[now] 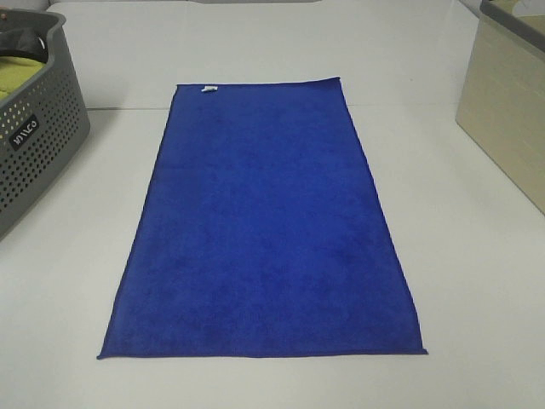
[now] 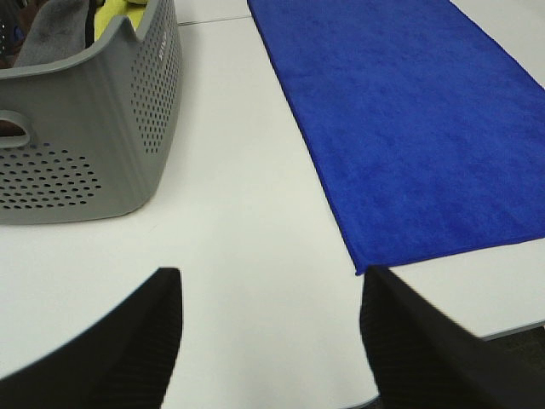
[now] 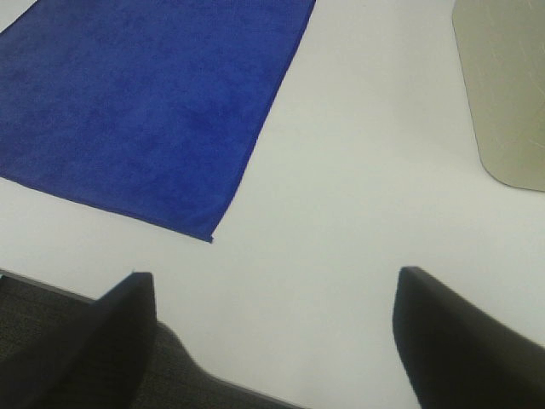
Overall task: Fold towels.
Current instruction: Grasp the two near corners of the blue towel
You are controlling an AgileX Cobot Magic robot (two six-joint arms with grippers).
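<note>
Fold not started: towel (image 1: 264,230) flat on table (image 1: 60,307). My left tool (image 2: 268,281) and right tool (image 3: 274,277) gape empty (near corners just ahead of each). Next I pinch both corners.

High camera looks down; both wrist cameras share the towel (image 1: 264,230).
</note>
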